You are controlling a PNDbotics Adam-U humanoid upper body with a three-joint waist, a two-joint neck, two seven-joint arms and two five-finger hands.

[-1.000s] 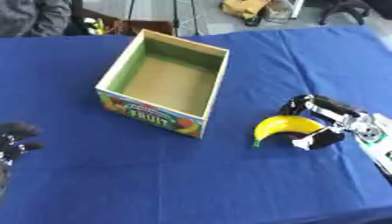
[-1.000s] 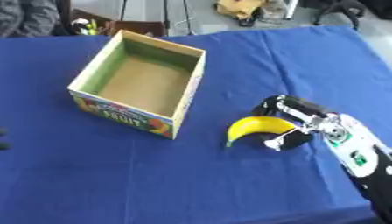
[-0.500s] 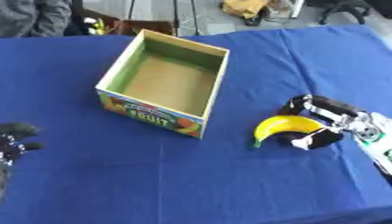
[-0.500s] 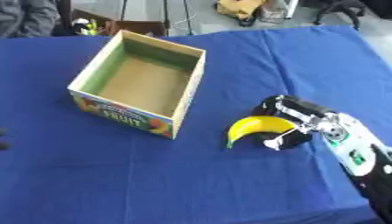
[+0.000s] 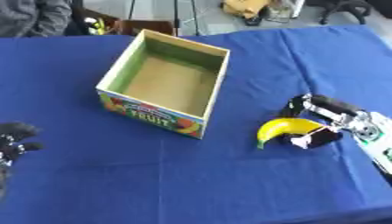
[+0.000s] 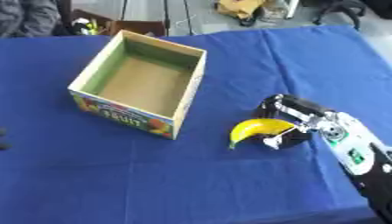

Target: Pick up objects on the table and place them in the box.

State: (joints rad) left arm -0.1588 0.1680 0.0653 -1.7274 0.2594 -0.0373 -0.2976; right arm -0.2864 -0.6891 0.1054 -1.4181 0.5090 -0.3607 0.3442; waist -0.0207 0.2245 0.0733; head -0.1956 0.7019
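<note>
Left eye view, read from left to right: the left hand (image 5: 15, 140) hovers idle at the left edge, above the blue-covered worktop (image 5: 153, 183). Its fingers appear curled with nothing between them.

Left of centre stands the box (image 5: 165, 83), an open cardboard carton with a green inner lining and a fruit print on its near wall. Its floor is bare; nothing has been placed in it.

Right of the box, apart from its near corner, lies the banana (image 5: 287, 129), still on the cloth. The right hand (image 5: 318, 124) is at the banana's right end, with fingers curled around it above and below. The hold is still closing, and no lift is visible.

Task status, as judged: no object is in the box yet. The banana is the only loose object in view. Remaining steps are finish the grip, lift, carry left and slightly away, then release over the opening.

Clearances: the cloth between banana and box is free of obstacles. The box wall nearest the banana must be cleared from above. The right edge of the worktop lies near the right forearm. Beyond the far edge, floor clutter is visible.
</note>
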